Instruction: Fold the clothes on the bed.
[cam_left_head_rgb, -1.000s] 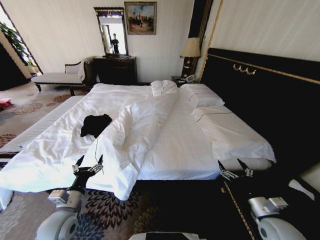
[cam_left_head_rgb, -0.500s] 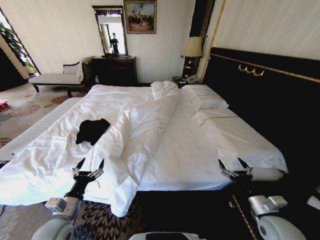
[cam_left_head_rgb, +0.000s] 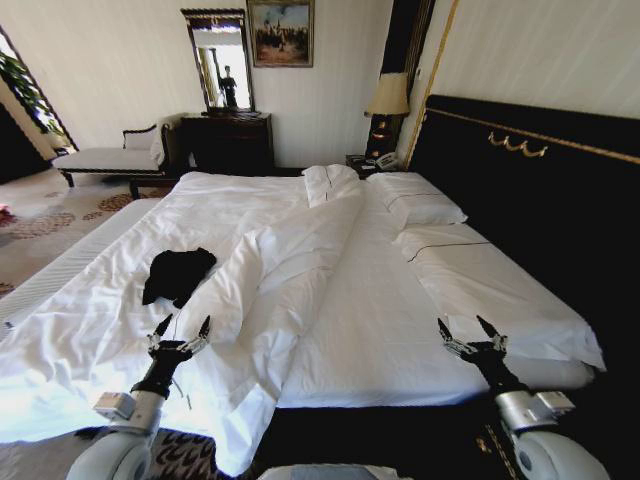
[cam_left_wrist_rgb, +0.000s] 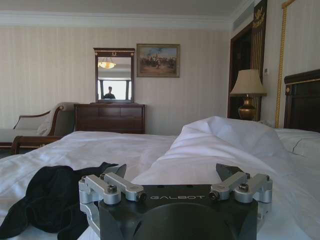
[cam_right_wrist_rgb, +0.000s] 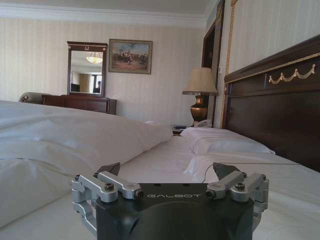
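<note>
Your item: one black T-shirt (cam_left_head_rgb: 178, 275), crumpled in a heap on the left half of the bed (cam_left_head_rgb: 380, 300), just beyond your left gripper (cam_left_head_rgb: 179, 333), fingers spread, right gripper (cam_left_head_rgb: 470, 333) likewise spread at the near right edge.

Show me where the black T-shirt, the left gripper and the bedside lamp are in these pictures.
black T-shirt (cam_left_head_rgb: 177, 275): head view, middle of the crumpled fabric.
left gripper (cam_left_head_rgb: 179, 331): head view, midway between its open fingertips.
bedside lamp (cam_right_wrist_rgb: 200, 81): right wrist view, on the shade.
</note>
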